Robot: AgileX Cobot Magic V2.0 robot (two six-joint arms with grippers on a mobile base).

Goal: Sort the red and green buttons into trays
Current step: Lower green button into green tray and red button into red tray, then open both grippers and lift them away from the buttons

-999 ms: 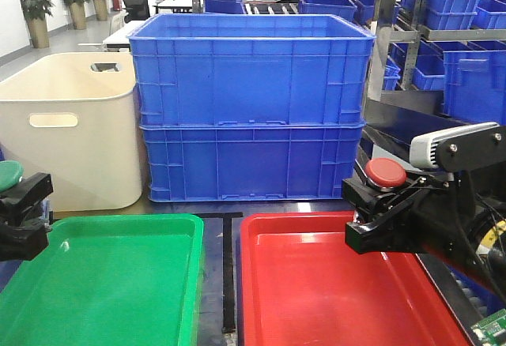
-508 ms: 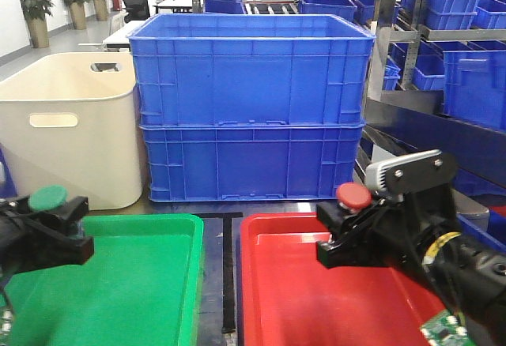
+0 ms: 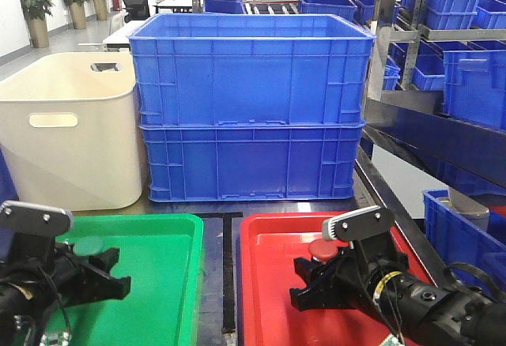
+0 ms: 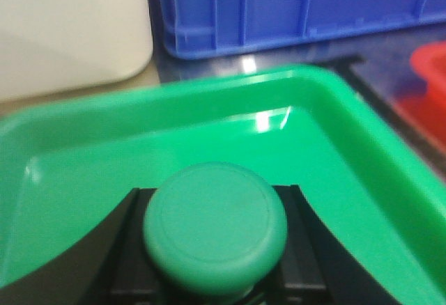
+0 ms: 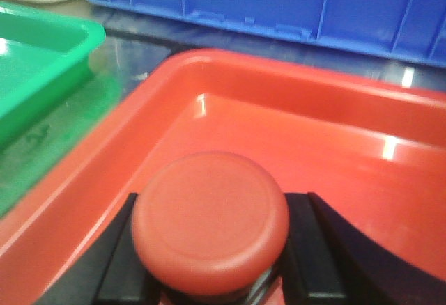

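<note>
My left gripper (image 3: 95, 271) is shut on the green button (image 3: 88, 245), whose round cap (image 4: 215, 226) fills the left wrist view between the black fingers (image 4: 118, 263). It hangs low over the green tray (image 3: 158, 283) (image 4: 334, 145). Over the red tray (image 3: 269, 298) (image 5: 209, 110), my right gripper (image 3: 316, 279) is shut on the red button (image 3: 320, 250). The glossy red cap (image 5: 210, 221) sits between the dark fingers (image 5: 306, 249) in the right wrist view. Both buttons' bases are hidden by the fingers.
Two stacked deep blue crates (image 3: 251, 109) stand right behind both trays. A cream tub (image 3: 71, 125) stands at the back left. Shelving with more blue bins (image 3: 458, 62) runs along the right side. A dark gap (image 3: 228, 275) separates the trays.
Both arms have come down and moved inward: the green button has dropped to just over the green tray, and the red button has lowered and shifted left over the red tray.
</note>
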